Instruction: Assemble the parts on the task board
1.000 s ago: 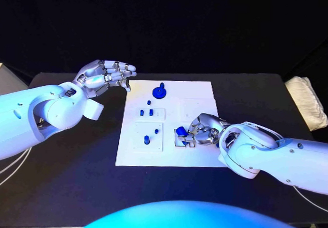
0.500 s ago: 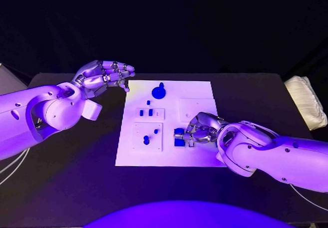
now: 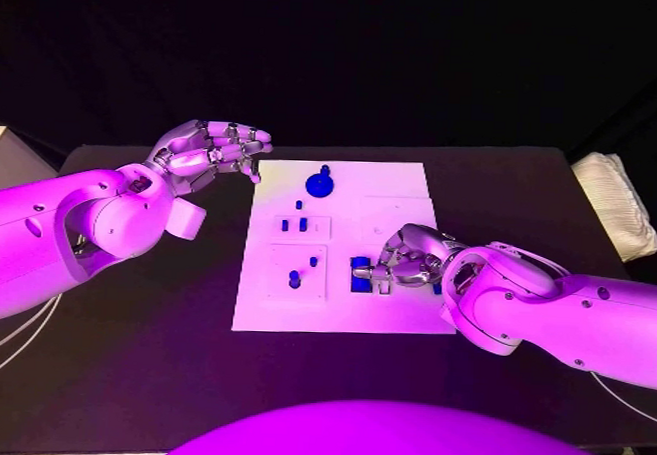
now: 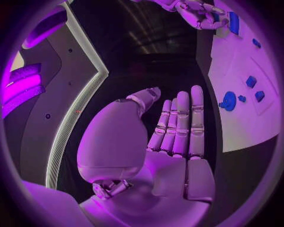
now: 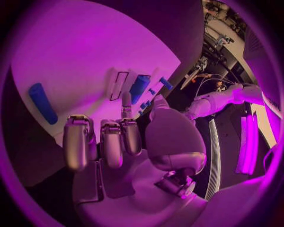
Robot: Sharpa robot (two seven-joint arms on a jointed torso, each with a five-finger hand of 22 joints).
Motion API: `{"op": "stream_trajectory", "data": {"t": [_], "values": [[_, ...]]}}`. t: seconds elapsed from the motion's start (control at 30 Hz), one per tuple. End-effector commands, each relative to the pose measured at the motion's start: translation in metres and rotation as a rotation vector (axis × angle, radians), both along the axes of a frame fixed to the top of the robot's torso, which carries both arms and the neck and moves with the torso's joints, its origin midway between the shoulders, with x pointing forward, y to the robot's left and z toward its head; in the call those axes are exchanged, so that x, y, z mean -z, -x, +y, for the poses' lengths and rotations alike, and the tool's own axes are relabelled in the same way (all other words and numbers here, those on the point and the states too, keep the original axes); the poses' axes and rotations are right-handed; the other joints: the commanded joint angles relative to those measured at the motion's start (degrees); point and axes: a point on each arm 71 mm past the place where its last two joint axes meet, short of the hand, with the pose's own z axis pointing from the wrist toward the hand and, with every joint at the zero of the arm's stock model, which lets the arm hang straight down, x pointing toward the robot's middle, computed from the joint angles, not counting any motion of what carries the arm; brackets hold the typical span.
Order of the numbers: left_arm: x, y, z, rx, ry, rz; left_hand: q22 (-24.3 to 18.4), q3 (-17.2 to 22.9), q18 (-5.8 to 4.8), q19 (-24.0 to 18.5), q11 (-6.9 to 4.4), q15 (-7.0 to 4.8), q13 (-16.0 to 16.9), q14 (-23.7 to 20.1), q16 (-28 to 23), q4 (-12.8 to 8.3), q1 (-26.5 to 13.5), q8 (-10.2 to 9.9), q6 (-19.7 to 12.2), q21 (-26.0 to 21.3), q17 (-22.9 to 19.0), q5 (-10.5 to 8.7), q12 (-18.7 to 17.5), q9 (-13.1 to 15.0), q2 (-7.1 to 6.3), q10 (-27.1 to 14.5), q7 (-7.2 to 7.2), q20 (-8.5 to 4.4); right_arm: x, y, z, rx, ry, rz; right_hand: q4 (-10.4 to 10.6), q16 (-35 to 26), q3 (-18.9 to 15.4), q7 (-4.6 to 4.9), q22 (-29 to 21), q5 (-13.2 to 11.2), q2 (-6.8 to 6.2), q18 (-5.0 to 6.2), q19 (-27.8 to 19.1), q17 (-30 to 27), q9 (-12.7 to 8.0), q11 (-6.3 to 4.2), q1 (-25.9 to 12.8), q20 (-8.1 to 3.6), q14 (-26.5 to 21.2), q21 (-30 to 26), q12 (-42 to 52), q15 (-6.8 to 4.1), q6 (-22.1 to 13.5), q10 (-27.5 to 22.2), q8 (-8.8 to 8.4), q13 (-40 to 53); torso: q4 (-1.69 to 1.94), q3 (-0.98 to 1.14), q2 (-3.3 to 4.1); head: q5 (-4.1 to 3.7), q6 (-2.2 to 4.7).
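The black surface (image 3: 137,361) carries everything, with darkness behind it and a pale folded cloth (image 3: 619,203) at its far right edge. In the middle lies the white task board (image 3: 402,190), flat and stiff by the look of it. My left robot hand (image 3: 209,151) hovers off the board's far left corner, fingers loosely curled with nothing in them. My right robot hand (image 3: 402,262) rests low over the board's near right part, fingers bent down around a blue part (image 3: 360,272); whether they actually grip it I cannot tell. Other blue pieces sit on the board: a round knob (image 3: 319,183) near the far edge and small pegs (image 3: 296,225) in the raised squares. I judge these parts light, hard and smooth, likely slippery, so I would pinch them across their short sides.
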Motion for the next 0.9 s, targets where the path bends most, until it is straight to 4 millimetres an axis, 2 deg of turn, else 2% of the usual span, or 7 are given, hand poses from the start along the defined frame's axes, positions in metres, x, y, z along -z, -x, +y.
{"op": "stream_trajectory", "data": {"t": [0.03,0.07,0.1,0.17,0.33,0.63,0.9], "values": [[-0.001,0.0,-0.002,0.017,0.011,-0.001,-0.07,0.0,0.77,-0.24,-0.1,0.01,-0.09,-0.55,-0.32,0.2,0.12,0.34,0.32,-0.3,-0.09,0.29,-0.27,0.03,0.5,-0.32,0.13,0.13,-0.004,0.002,0.001,-0.04,-0.025,-0.041,-0.02,-0.29,0.81,-0.03,8.81,0.48,0.15,-0.23,3.04,13.94,-0.04,0.2,3.95,0.05,6.03,-0.1,-0.06,0.23,-0.71,3.0,0.17,10.65,-0.02,0.07,0.03,-0.08,0.0],[-0.001,0.0,-0.002,0.016,0.011,-0.001,-0.07,0.0,0.77,-0.24,-0.1,0.01,-0.09,-0.55,-0.32,0.2,0.12,0.34,0.32,-0.3,-0.09,0.29,-0.27,0.03,0.5,-0.32,0.13,0.13,-0.004,0.002,0.001,-0.045,-0.03,-0.045,-0.47,-0.29,1.32,-0.08,8.83,0.09,0.19,-0.23,3.05,13.96,-0.07,0.18,6.54,0.01,6.03,-0.12,0.05,0.16,-0.83,3.06,0.21,10.77,-0.01,0.05,0.03,-0.07,0.0],[-0.001,0.0,-0.002,0.016,0.011,-0.001,-0.1,0.01,0.77,-0.24,-0.1,0.01,-0.11,-0.56,-0.34,0.21,0.15,0.36,0.32,-0.34,-0.09,0.29,-0.26,0.03,0.52,-0.35,0.12,0.14,-0.005,0.003,0.0,-0.049,-0.035,-0.05,-0.5,-0.26,2.1,-0.08,8.89,-2.06,-0.3,-0.25,3.07,14.03,-0.15,0.15,9.79,-0.01,6.05,-0.11,0.07,0.11,-0.9,3.1,0.23,10.85,-0.02,0.06,0.05,-0.05,0.0],[-0.001,0.0,-0.002,0.016,0.011,-0.001,-0.1,0.01,0.77,-0.24,-0.1,0.01,-0.11,-0.56,-0.34,0.21,0.15,0.36,0.32,-0.34,-0.09,0.29,-0.26,0.03,0.52,-0.35,0.12,0.14,-0.006,0.003,-0.002,-0.049,-0.046,-0.061,0.0,-0.33,4.3,-0.05,8.87,-5.34,-1.7,-0.23,3.05,13.91,-0.32,0.18,12.36,-0.03,6.02,-0.25,-0.09,0.15,-0.86,3.07,0.21,10.85,-0.01,-0.01,0.07,-0.05,0.0],[-0.001,0.0,-0.002,0.016,0.012,-0.002,-0.1,0.01,0.77,-0.24,-0.1,0.01,-0.11,-0.56,-0.34,0.21,0.15,0.36,0.32,-0.34,-0.09,0.29,-0.26,0.03,0.52,-0.35,0.12,0.14,-0.012,0.004,-0.017,-0.012,-0.073,-0.1,-0.12,-0.4,6.17,0.12,8.77,-4.48,-2.22,-0.18,3.0,13.77,-0.65,0.29,14.32,0.02,5.99,-0.52,-0.61,0.23,-1.26,2.88,-0.19,10.63,-0.03,-0.07,-0.03,-0.36,0.0],[-0.001,0.0,-0.004,0.021,0.014,-0.003,-0.1,0.01,0.77,-0.24,-0.1,0.01,-0.11,-0.56,-0.34,0.21,0.15,0.36,0.32,-0.34,-0.09,0.29,-0.26,0.03,0.52,-0.35,0.12,0.14,-0.027,0.006,-0.071,0.094,-0.036,-0.154,-0.11,-0.34,7.0,0.74,8.77,-4.21,-3.35,-0.18,2.99,13.9,-1.21,0.78,15.03,0.25,6.02,-0.61,-0.64,0.58,-2.53,2.85,-1.33,10.71,-0.18,-0.22,-0.22,-1.3,0.0],[-0.001,0.001,-0.003,0.019,0.015,-0.004,-0.1,0.01,0.77,-0.24,-0.1,0.01,-0.11,-0.56,-0.34,0.21,0.15,0.36,0.32,-0.34,-0.09,0.29,-0.26,0.03,0.52,-0.35,0.12,0.14,-0.024,0.012,-0.104,0.138,0.05,-0.174,-0.08,-0.39,7.23,0.96,8.69,-4.28,-3.82,-0.15,2.93,13.8,-1.38,0.97,15.27,0.37,5.99,-0.8,-1.01,0.74,-2.86,2.69,-1.72,10.54,-0.74,0.09,-0.08,-1.51,0.36]]}}
